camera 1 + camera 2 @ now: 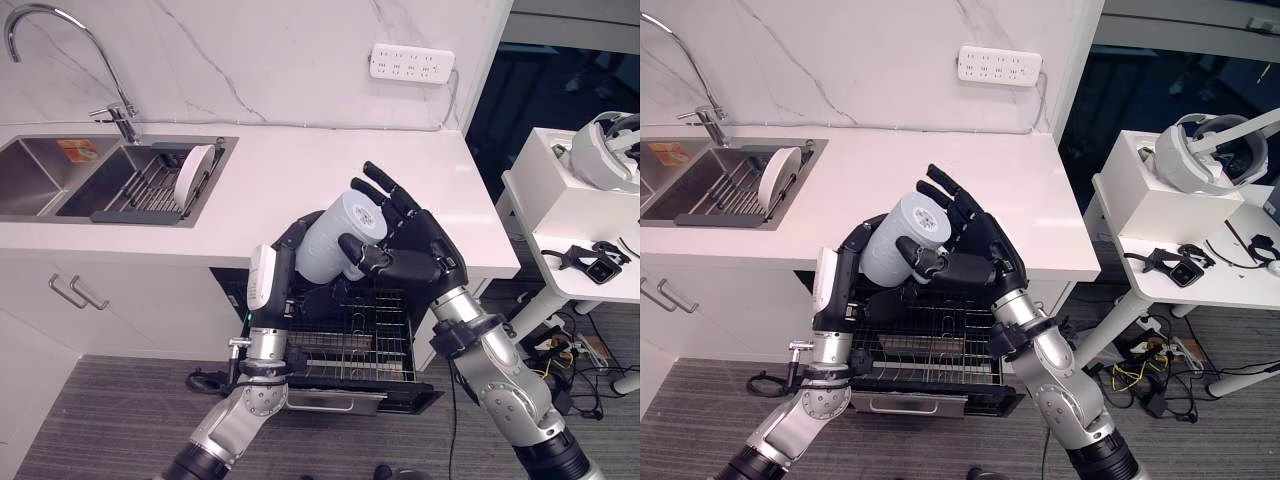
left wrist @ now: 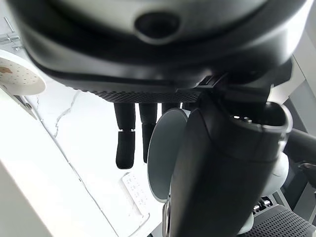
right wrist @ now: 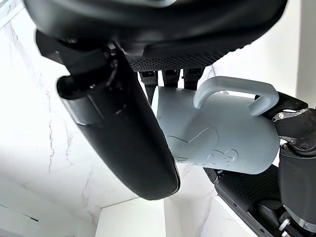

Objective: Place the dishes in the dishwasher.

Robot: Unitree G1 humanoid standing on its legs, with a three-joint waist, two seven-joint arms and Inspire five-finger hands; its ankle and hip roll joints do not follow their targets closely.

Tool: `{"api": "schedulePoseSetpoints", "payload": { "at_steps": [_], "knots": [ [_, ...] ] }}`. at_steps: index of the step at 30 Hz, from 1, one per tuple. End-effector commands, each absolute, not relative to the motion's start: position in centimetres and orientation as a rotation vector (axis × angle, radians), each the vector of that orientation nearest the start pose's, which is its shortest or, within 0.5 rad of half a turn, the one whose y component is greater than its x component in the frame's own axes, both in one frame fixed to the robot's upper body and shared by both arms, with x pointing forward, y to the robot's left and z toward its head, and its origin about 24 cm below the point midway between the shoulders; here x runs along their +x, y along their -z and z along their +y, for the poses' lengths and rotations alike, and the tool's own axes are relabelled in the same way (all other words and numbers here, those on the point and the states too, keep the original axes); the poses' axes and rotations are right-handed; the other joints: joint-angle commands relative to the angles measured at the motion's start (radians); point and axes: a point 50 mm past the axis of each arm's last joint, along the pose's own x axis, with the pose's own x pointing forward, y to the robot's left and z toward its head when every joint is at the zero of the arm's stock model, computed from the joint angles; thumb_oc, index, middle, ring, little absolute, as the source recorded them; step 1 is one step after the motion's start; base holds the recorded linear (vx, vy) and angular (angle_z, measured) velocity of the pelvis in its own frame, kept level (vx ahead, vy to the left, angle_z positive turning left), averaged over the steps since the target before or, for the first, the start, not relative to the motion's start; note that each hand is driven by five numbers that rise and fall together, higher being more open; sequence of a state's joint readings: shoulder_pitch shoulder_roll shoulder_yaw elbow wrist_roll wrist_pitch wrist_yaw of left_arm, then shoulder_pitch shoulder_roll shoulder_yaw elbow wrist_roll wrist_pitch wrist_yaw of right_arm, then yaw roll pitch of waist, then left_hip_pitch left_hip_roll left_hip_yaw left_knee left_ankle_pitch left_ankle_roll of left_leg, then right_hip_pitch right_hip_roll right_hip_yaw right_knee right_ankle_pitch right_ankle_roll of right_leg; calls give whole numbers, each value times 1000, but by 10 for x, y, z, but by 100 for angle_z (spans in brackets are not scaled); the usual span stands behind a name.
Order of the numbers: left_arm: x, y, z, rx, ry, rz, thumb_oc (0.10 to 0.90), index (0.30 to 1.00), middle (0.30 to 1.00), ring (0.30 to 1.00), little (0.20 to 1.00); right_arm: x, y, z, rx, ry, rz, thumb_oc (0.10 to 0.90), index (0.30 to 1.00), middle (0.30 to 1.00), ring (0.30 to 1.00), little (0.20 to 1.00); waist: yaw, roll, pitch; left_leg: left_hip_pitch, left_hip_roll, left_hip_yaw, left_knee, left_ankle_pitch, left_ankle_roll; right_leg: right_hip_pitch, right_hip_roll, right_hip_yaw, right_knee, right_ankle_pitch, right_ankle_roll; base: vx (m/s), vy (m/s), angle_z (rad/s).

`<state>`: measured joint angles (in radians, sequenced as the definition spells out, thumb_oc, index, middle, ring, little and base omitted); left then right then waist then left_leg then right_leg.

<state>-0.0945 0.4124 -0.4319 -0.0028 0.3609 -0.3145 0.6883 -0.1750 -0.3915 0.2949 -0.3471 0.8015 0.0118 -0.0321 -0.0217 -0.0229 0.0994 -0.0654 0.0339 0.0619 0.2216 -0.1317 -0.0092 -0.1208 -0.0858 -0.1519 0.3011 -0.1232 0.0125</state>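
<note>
A pale grey-blue mug [image 1: 335, 238] with a handle [image 3: 232, 91] is held tilted in the air between both hands, above the open dishwasher's wire rack [image 1: 350, 345]. My left hand [image 1: 283, 255] comes up from below left; its fingers curl on the mug's lower end and its black thumb lies alongside. My right hand [image 1: 420, 245] is on the mug's right side, fingers [image 1: 392, 195] straight up behind it and thumb pressed across its front. A white plate [image 1: 193, 172] stands upright in the sink's drying rack.
The white counter [image 1: 300, 170] carries a steel sink [image 1: 60, 175] with a faucet [image 1: 120, 115] at the left. A power strip [image 1: 411, 62] hangs on the marble wall. To the right stands a white side table [image 1: 570, 215] with a headset [image 1: 605, 150].
</note>
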Motion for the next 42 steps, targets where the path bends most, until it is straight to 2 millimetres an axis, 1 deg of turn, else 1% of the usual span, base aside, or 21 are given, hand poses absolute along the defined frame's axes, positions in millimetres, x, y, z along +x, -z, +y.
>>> {"api": "schedulePoseSetpoints", "payload": {
  "at_steps": [1,26,31,33,37,42],
  "knots": [
    [241,-135,122,432,-85,-878,400,300,300,300,300,249,-201,-110,458,-578,-549,400,300,300,300,300,7,-24,-46,30,46,69,78,-158,7,65,-29,24,-1,-91,90,0,0,0],
    [241,-137,121,427,-83,-886,400,300,300,300,300,248,-201,-112,426,-545,-560,400,300,300,300,300,3,-25,-41,30,48,72,78,-158,6,63,-30,27,-1,-90,91,0,0,0],
    [241,-137,122,429,-83,-888,400,300,300,300,300,248,-201,-113,427,-560,-557,400,300,300,300,300,3,-25,-42,31,48,71,78,-158,6,64,-29,28,-1,-90,91,0,0,0],
    [241,-137,122,429,-85,-886,400,300,300,300,300,248,-201,-113,427,-565,-560,800,900,900,900,900,4,-25,-43,32,48,71,78,-158,6,65,-29,28,-1,-90,91,0,0,0],
    [241,-136,124,433,-92,-883,400,300,300,300,300,249,-201,-116,428,-542,-564,800,900,900,900,900,4,-26,-44,31,48,71,78,-157,6,65,-29,28,-1,-90,90,0,0,0],
    [241,-135,127,440,-99,-880,400,300,300,300,300,249,-204,-126,423,-498,-596,800,900,900,900,900,1,-26,-43,31,49,72,78,-159,6,63,-27,31,-1,-89,90,0,0,0]
  ]
}}
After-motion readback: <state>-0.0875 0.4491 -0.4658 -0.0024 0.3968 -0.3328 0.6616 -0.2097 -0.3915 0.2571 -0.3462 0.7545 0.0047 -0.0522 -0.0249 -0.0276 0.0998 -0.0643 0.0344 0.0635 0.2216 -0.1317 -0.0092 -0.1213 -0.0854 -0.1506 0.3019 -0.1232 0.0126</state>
